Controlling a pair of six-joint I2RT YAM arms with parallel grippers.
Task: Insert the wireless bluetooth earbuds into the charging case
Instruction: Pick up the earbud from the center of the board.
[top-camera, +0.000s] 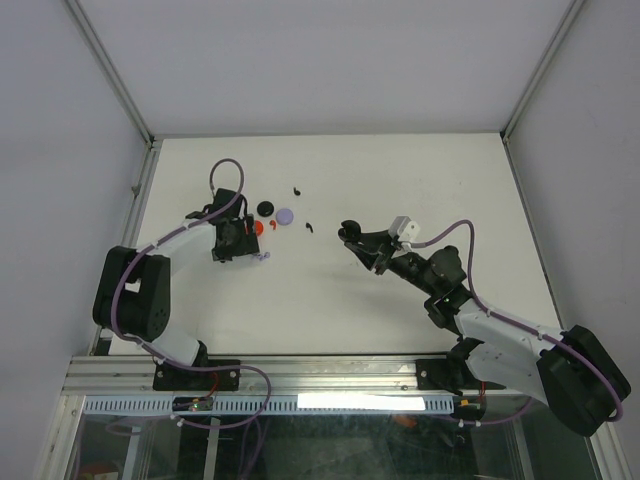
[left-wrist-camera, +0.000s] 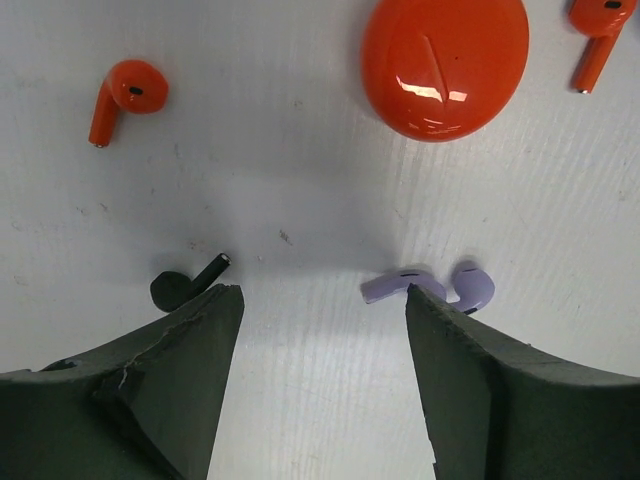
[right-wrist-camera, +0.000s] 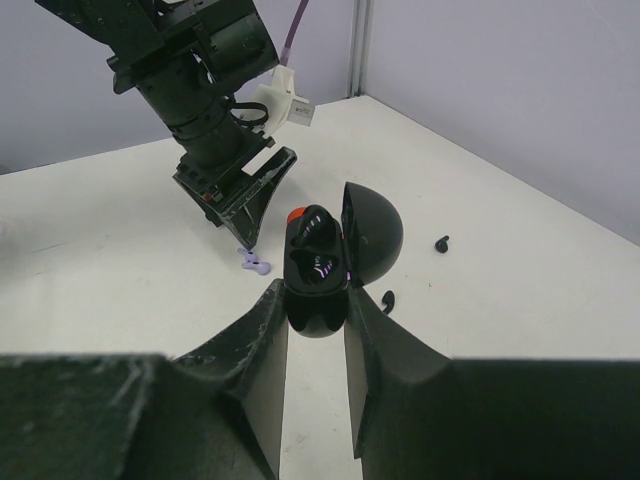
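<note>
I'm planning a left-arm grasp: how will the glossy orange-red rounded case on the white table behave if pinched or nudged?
Probably slippery: the glossy orange-red rounded case shows bright highlights, so a pinch may skid off its curved shell. Nudged, it would likely slide or spin on the white table rather than roll, lying broad side down. It looks rigid.

Lab test cell: white table (top-camera: 400, 300) boxed by plain grey panels (top-camera: 300, 60), aluminium rail (top-camera: 330, 372) at near edge.

White table (top-camera: 420, 190), pale lilac-grey walls (top-camera: 320, 60) on three sides; metal rail (top-camera: 330, 372) at near edge, perhaps aluminium
</note>
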